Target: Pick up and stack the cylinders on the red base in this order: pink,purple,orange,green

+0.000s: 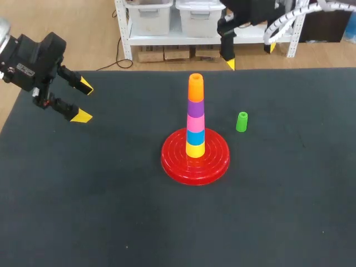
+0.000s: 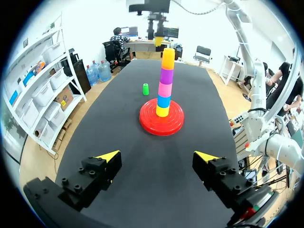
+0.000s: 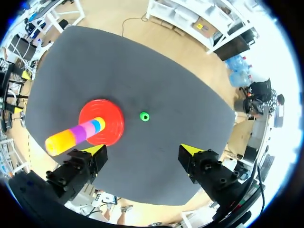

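Note:
The red base [image 1: 214, 164] holds a stack of yellow, blue, pink [image 1: 195, 122] and purple [image 1: 195, 107] cylinders, with the orange cylinder [image 1: 196, 87] on top. The green cylinder [image 1: 241, 122] stands alone on the mat, right of the base. My right gripper [image 1: 250, 55] hangs open and empty high above the mat, right of the stack. Looking down from it, the stack [image 3: 78, 133] lies just ahead of one finger and the green cylinder [image 3: 144, 116] ahead of the gap. My left gripper [image 1: 80, 100] is open and empty at the far left, facing the stack [image 2: 164, 80] and green cylinder [image 2: 146, 89].
The dark mat [image 1: 111, 211] covers the whole table. Nothing else stands on it besides the base and the green cylinder.

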Controlling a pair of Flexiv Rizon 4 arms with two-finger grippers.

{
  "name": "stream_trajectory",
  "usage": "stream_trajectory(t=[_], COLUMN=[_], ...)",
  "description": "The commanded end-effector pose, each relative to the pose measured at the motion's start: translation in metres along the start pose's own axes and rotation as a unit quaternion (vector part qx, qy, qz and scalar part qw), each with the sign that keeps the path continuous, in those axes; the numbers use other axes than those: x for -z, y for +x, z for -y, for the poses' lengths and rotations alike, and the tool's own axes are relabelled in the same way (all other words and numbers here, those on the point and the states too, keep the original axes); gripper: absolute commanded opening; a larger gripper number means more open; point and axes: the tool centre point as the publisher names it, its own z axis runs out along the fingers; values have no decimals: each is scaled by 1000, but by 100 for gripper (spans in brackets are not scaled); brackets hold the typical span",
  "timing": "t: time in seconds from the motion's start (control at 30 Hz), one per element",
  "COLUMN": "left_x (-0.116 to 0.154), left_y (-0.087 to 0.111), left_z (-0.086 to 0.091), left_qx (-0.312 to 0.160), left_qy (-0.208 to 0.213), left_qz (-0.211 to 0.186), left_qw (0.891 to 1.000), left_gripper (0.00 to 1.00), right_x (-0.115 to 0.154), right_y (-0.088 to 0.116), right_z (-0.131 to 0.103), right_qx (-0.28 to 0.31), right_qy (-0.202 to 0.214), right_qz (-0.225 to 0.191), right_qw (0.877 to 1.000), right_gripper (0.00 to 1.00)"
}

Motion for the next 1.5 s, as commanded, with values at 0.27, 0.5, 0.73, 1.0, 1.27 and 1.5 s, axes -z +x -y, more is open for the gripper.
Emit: stream_trajectory(t=[0.27, 0.5, 0.73, 1.0, 1.27, 1.5], left_x=[0, 0, 0, 0, 0, 0], left_y=[1, 1, 1, 1, 1, 1], left_z=[0, 0, 0, 0, 0, 0], left_qx=[-1, -1, -1, -1, -1, -1], left_qy=[-1, -1, -1, -1, -1, -1], left_qz=[1, 1, 1, 1, 1, 1], left_qw=[1000, 1000, 1000, 1000, 1000, 1000], left_gripper=[100, 100, 100, 100, 100, 100], right_x=[-35, -35, -35, -50, -124, -154], right_y=[-2, -2, -2, 2, -14, -27], right_z=[13, 13, 13, 4, 16, 22], right_qx=[-19, -19, -19, 0, -8, -10], right_qy=[-27, -27, -27, -46, -81, -72], right_qz=[-6, -6, -6, 31, 4, -19], right_qw=[999, 999, 999, 998, 997, 997], right_gripper=[100, 100, 100, 100, 100, 100])
